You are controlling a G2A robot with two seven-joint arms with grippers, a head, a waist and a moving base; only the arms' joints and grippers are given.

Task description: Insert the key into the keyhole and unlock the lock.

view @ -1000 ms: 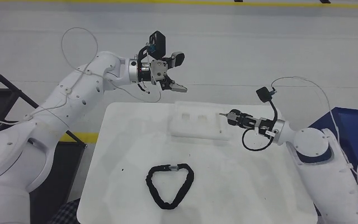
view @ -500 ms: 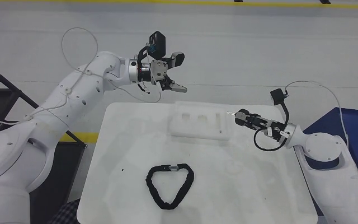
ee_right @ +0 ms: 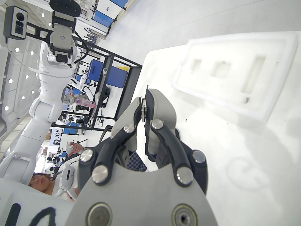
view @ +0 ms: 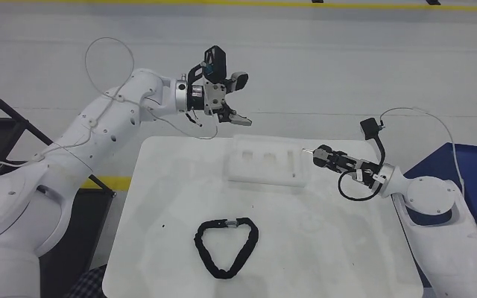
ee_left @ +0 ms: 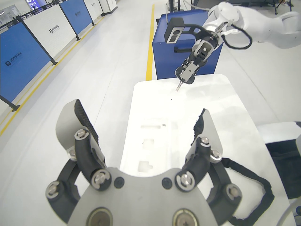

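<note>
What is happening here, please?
The right gripper is shut on a small key, held above the table beside the white foam tray. The left gripper is open, in the air near the table's far edge. The black chain lock lies on the table nearer the robot, untouched; the key is not yet in it.

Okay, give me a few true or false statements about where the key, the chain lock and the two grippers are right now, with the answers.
1. The right gripper is shut on the key. True.
2. The chain lock lies on the table, apart from the foam tray. True.
3. The left gripper holds the chain lock. False: it is open, holding nothing, up beyond the table's far edge.
4. The key is already in the keyhole. False: it is held in the air by the foam tray's edge, far from the chain lock.
</note>
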